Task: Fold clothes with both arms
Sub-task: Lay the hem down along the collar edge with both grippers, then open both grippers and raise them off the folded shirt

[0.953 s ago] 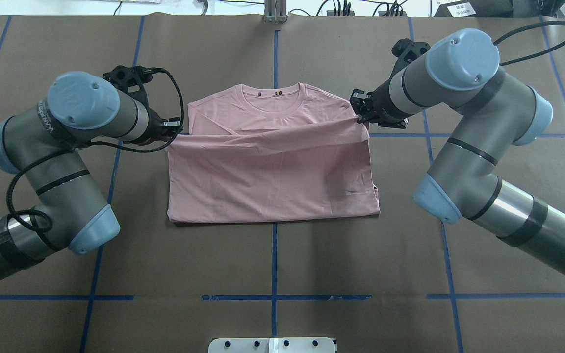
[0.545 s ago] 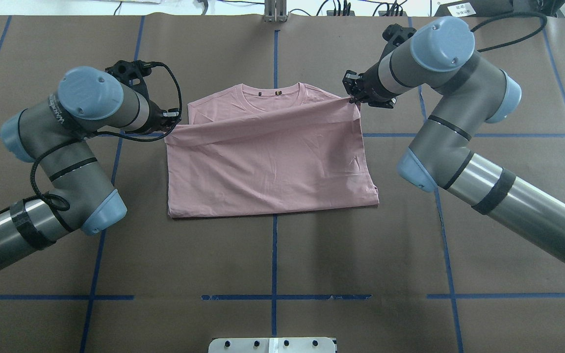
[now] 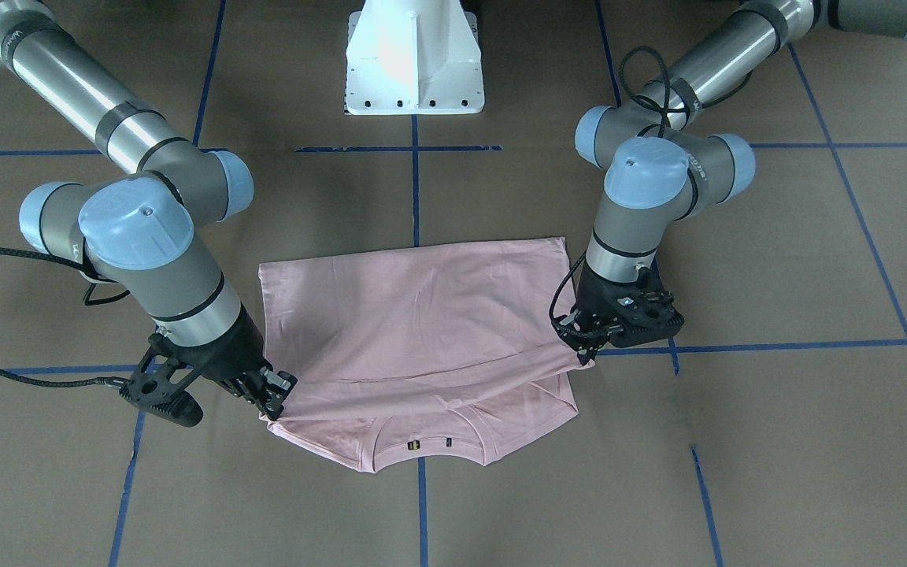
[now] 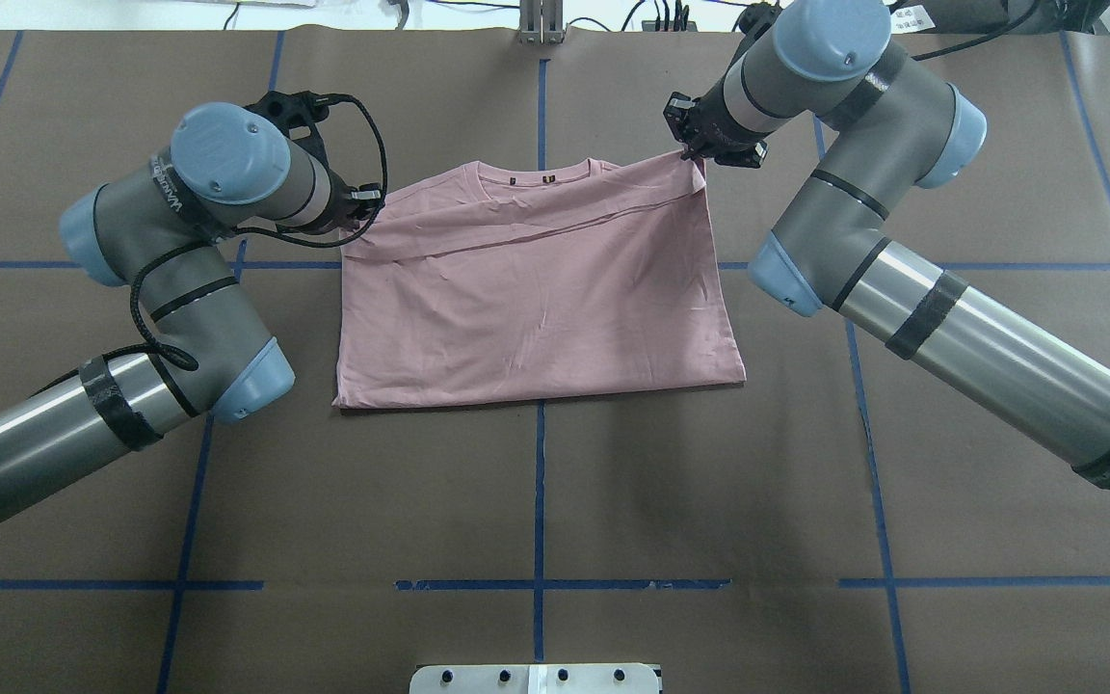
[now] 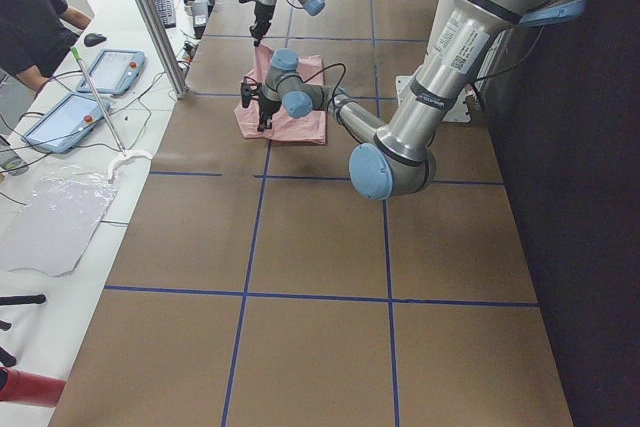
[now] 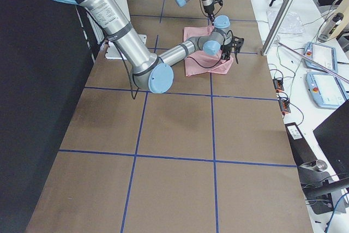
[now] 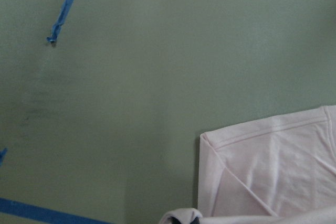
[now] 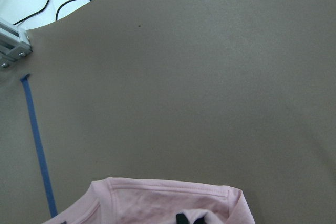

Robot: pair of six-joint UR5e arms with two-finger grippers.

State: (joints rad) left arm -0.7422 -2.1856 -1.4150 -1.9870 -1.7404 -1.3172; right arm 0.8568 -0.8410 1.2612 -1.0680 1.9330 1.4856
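T-shirt (image 4: 536, 318) folded double on bench (image 4: 709, 482), top layer's corners pinched tight in left fingers (image 3: 583, 348) and right fingers (image 3: 272, 400), held beside collar (image 4: 536, 172) toward far edge

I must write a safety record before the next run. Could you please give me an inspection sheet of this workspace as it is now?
Surface: brown table cover with blue tape lines, lying flat.
Job's things: pink T-shirt folded over on itself, with the hem held just short of the collar.
Clutter: nothing seen.
Grippers: left gripper and right gripper, each shut on a hem corner.
Cables: black cable loops loose along the left arm.
Surroundings: white pedestal; a person beside tablets.
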